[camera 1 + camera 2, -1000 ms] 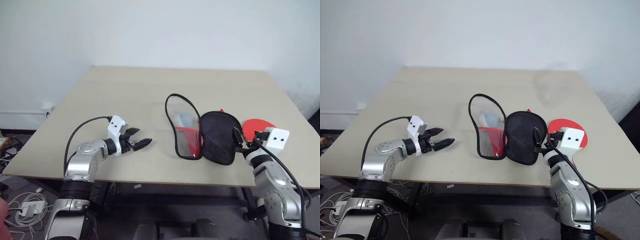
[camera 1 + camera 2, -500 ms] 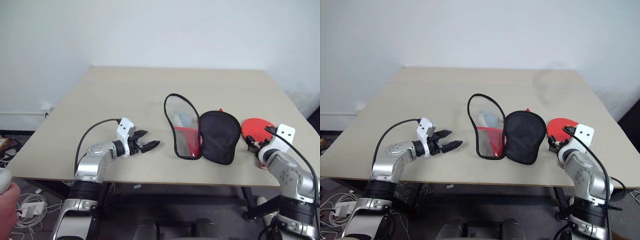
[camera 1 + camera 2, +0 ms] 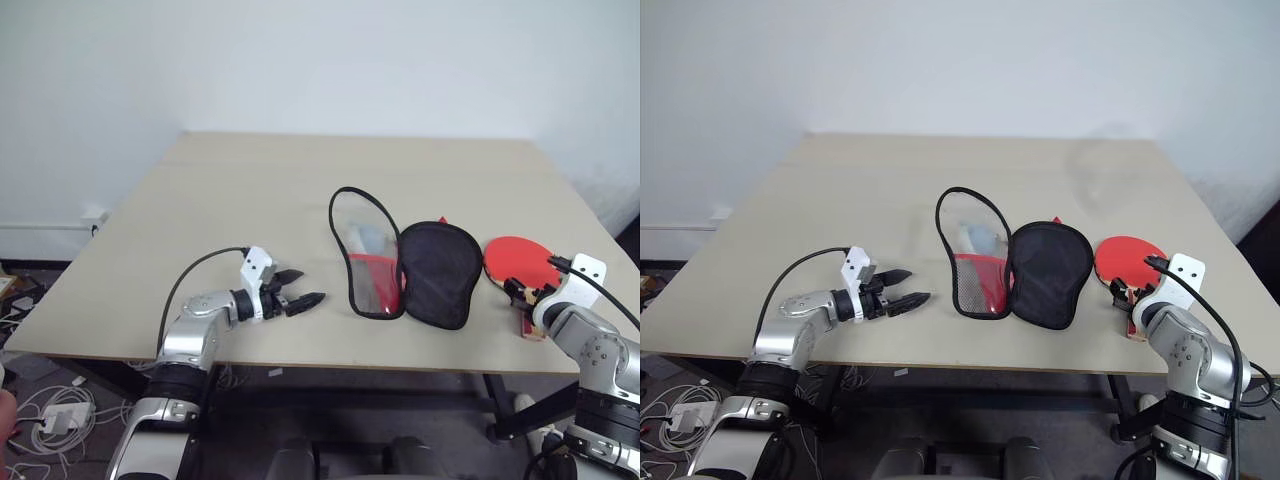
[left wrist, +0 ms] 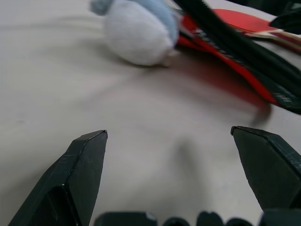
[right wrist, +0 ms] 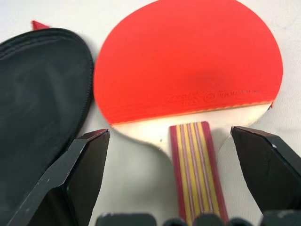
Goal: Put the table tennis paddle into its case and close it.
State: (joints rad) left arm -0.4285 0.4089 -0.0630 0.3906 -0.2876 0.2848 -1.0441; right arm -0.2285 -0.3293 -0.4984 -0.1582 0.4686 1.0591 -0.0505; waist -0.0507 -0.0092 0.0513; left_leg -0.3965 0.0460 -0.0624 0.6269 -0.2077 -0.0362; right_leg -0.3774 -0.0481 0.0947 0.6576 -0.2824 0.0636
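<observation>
The table tennis paddle [image 3: 514, 258] lies flat at the right of the table, red face up, with its striped handle [image 5: 194, 162] pointing to the front edge. The case [image 3: 437, 272] lies open just left of it, black fabric half beside the paddle and clear window half [image 3: 364, 256] further left. My right gripper [image 5: 168, 133] is open, tilted down over the handle, one finger on each side. My left gripper [image 3: 303, 298] is open and low over the table, left of the clear half and pointing at it. A pale lump [image 4: 136, 30] shows at the case.
The tan table [image 3: 250, 190] has bare room on its left half and behind the case. Its front edge runs just under both grippers. Cables lie on the floor [image 3: 55, 410] at the lower left.
My left gripper has moved right toward the case and sunk a little. My right gripper has swung right, from the black case half to over the paddle handle, tipping downward. Both stayed open.
</observation>
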